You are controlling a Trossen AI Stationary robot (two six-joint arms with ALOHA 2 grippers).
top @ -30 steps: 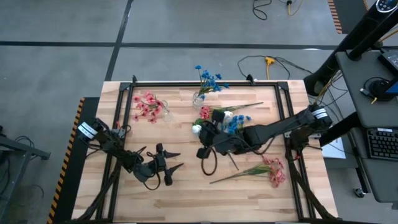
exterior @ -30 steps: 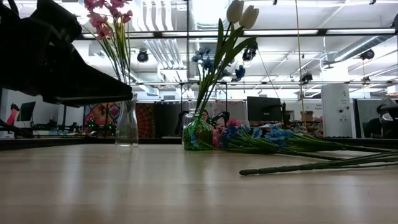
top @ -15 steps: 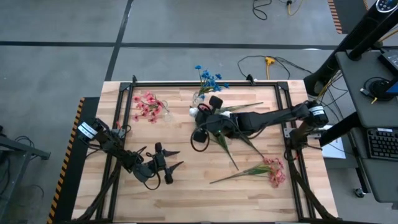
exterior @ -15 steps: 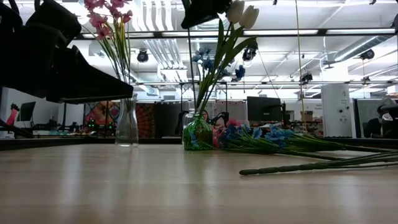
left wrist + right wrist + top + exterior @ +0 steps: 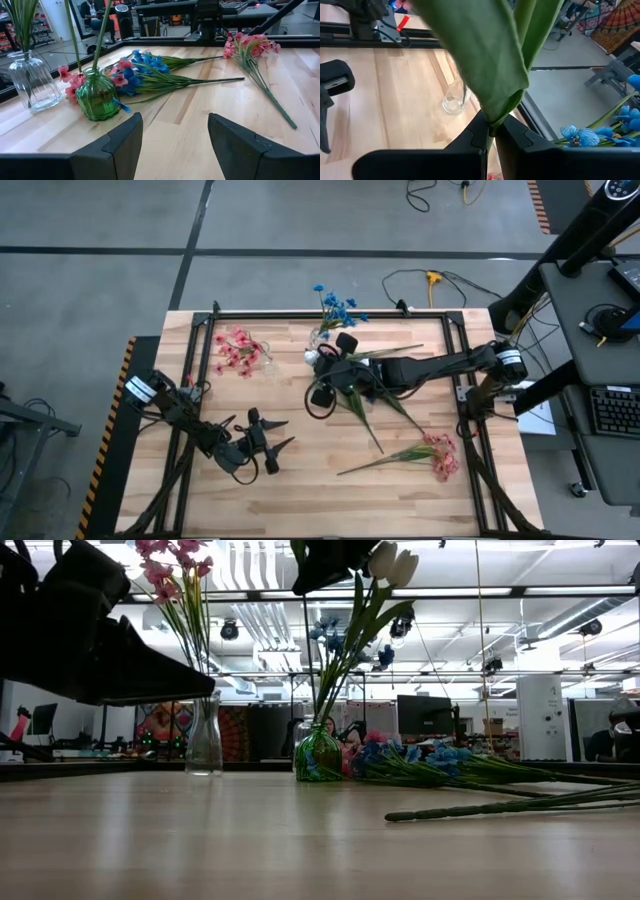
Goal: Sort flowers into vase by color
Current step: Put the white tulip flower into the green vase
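Only wristward: right pincer [image 5: 491, 131] pinching stem [image 5: 492, 60].

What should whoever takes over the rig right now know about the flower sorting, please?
Left tool: open, empty, hovering over the table's near left.
Right tool: shut on a leafy green stem, lifted near the vases; its blossom is white.
Done: pink flowers stand in the clear vase; blue flowers stand in another clear vase.
Left: place the held stem, then sort the mixed blue and pink pile lying beside the green vase and the pink sprig on the near right.
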